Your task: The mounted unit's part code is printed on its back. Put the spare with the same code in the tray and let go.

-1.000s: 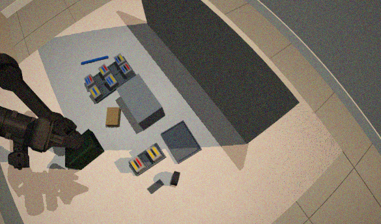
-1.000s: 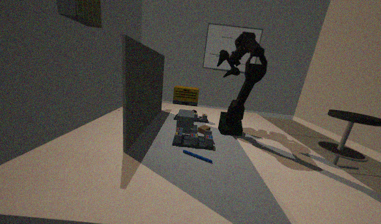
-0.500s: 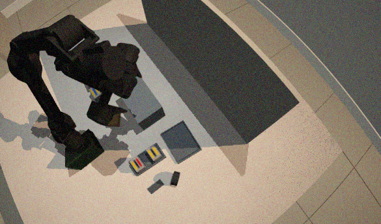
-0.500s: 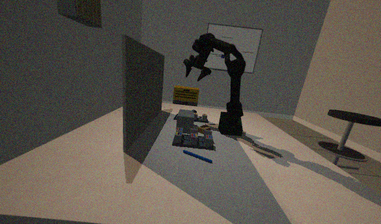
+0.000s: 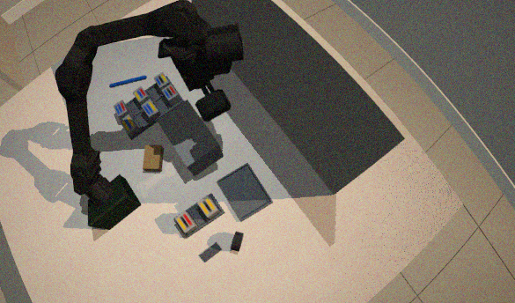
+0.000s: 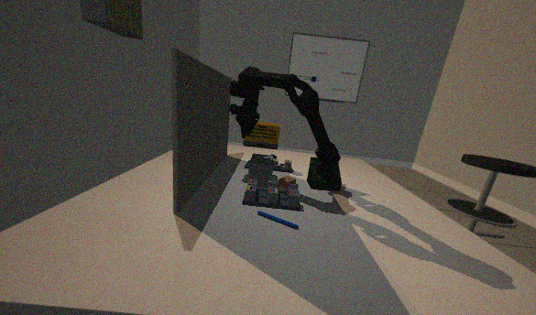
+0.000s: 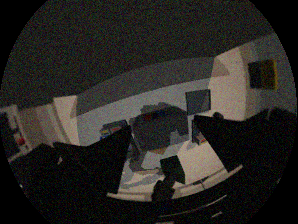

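Observation:
My gripper [image 5: 180, 71] [image 6: 246, 130] [image 7: 163, 123] is open and empty, high above the table between the rack and the dark panel. A grey block-shaped housing [image 5: 187, 121] [image 7: 162, 132] stands mid-table; the wrist view shows small red and blue marks near its upper edge, too blurred to read as a code. Several spares with coloured stripe labels sit in a dark rack [image 5: 137, 118], one of them a red-and-blue-labelled spare [image 5: 169, 92]. Two more, a yellow-and-red-labelled spare [image 5: 185, 222] and a yellow-and-black-labelled spare [image 5: 207, 205], sit in a smaller rack. The grey tray [image 5: 245, 192] [image 7: 198, 102] is empty.
A tall dark panel [image 5: 297, 97] [image 6: 201, 133] stands along one side. A brown block [image 5: 152, 158] lies beside the housing, a blue pen [image 5: 128, 81] [image 6: 278, 220] behind the rack. Two small dark pieces [image 5: 237, 241] [image 5: 209, 252] lie near the smaller rack.

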Controlling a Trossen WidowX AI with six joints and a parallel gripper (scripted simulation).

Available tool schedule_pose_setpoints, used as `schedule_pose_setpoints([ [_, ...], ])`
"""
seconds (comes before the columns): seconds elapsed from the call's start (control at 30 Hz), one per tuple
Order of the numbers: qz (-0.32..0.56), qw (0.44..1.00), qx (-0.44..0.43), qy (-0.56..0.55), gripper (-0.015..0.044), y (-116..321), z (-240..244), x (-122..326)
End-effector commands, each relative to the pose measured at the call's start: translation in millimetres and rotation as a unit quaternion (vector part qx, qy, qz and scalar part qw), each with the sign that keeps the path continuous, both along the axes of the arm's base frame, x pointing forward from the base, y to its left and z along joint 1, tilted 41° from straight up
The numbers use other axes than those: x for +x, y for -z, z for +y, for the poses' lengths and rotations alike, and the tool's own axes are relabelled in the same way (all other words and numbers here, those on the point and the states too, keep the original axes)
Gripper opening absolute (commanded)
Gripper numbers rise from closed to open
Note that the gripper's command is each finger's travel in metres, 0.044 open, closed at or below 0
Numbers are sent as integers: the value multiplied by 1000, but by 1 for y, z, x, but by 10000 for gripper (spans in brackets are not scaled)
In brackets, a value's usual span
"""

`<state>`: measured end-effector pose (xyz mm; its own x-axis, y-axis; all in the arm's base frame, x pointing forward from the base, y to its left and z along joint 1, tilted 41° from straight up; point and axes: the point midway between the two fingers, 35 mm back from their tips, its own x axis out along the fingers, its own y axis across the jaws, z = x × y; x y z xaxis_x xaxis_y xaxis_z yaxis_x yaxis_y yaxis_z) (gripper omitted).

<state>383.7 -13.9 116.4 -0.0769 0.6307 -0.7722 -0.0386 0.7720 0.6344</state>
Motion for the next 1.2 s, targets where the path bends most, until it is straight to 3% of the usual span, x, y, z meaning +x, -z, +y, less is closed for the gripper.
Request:
schedule_pose_setpoints([
  [0.0,-13,1000,3,-8,440,-1,-3,3],
  [0.2,-14,998,13,-65,440,43,34,-2],
  [0.73,-14,998,13,-65,440,43,34,-2],
  [0.83,-69,989,21,-131,440,29,48,-7],
  [0.97,-220,924,44,-311,440,-5,84,-29],
  [1.17,-402,749,77,-521,440,-46,128,-68],
])
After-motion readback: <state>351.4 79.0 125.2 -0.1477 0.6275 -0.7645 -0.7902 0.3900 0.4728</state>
